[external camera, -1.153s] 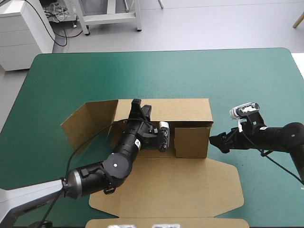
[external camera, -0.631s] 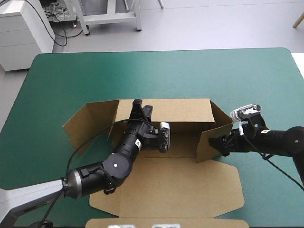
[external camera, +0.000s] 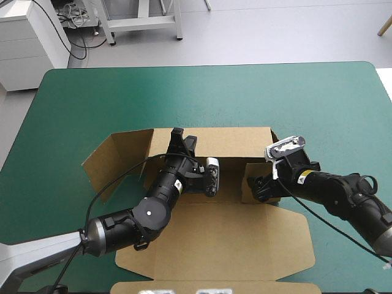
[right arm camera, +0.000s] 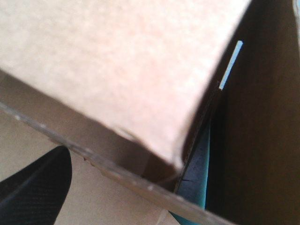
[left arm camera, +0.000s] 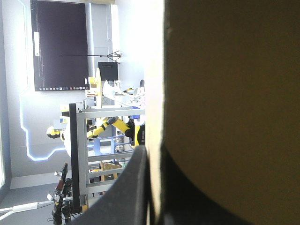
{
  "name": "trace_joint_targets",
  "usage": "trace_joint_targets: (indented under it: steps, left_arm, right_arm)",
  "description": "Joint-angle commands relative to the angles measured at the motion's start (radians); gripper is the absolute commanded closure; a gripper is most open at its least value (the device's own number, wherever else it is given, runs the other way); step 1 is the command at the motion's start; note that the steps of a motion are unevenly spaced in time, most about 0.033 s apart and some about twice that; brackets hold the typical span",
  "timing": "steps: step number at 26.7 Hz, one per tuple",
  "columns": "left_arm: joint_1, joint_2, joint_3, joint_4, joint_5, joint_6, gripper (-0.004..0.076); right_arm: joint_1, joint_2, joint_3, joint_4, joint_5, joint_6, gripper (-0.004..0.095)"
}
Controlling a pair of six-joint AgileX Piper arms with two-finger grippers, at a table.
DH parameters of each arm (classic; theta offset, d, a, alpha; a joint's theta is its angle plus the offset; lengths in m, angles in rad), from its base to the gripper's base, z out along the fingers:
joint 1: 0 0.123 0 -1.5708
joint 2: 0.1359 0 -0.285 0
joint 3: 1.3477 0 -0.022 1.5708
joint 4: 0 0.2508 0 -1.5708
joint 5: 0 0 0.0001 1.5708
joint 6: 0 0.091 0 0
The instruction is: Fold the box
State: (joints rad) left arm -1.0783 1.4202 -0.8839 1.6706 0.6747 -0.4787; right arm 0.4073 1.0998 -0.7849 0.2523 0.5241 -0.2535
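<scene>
The left arm's jaws are clamping together on the top edge of the brown box's [external camera: 220,239] far wall [external camera: 236,142], toward its left end. In the left wrist view one black finger [left arm camera: 133,187] is pressing on the outer side of the thin board edge. The right arm's jaws are standing apart: one black finger [right arm camera: 35,187] is showing at the corner of its view, and the other is hidden behind board. They are sitting close against the short right-hand flap [external camera: 254,174], which is standing upright and turned inward beside the far wall.

The box is lying at the middle of the bench, toward its near edge. Its far wall is raised and its broad near panel is lying flat. The left-hand flap [external camera: 116,156] is splaying outward and leaning away from the wall.

The bench's teal-green cover [external camera: 202,98] is showing bare across the far half. Beyond the far edge a pale floor is carrying a white cabinet [external camera: 30,43] at the far left and the legs of a metal frame [external camera: 141,21].

A small yellow label [external camera: 302,177] is showing on the right arm and a white one [external camera: 176,184] on the left; their writing is too small to read.
</scene>
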Motion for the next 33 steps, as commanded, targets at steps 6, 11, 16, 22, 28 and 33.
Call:
trace_joint_targets:
  steps: [6,11,16,22,28,33]
  left_arm:
    - [-0.007,-0.035,-0.023,0.035,0.006,-0.013,0.0731]
    - [-0.007,-0.035,-0.023,0.037,-0.002,-0.013,0.0731]
    - [-0.007,-0.035,-0.023,0.037,-0.005,-0.028,0.0731]
    - [-0.007,-0.035,-0.023,0.037,-0.003,-0.027,0.0731]
    - [-0.007,-0.035,-0.023,0.037,-0.003,-0.027,0.0671]
    - [-0.007,-0.035,-0.023,0.037,-0.003,-0.027,0.0398]
  right_arm:
    - [0.173,-0.018,0.028,-0.467,-0.157,0.556,0.0096]
    - [0.175,-0.018,0.036,-0.482,-0.249,0.576,0.0654]
    - [0.175,-0.018,0.036,-0.482,-0.271,0.573,0.0910]
    - [0.175,-0.018,0.036,-0.482,-0.278,0.573,0.0914]
    - [0.175,-0.018,0.036,-0.482,-0.294,0.573,0.0914]
    - [0.175,-0.018,0.036,-0.480,-0.307,0.573,0.0914]
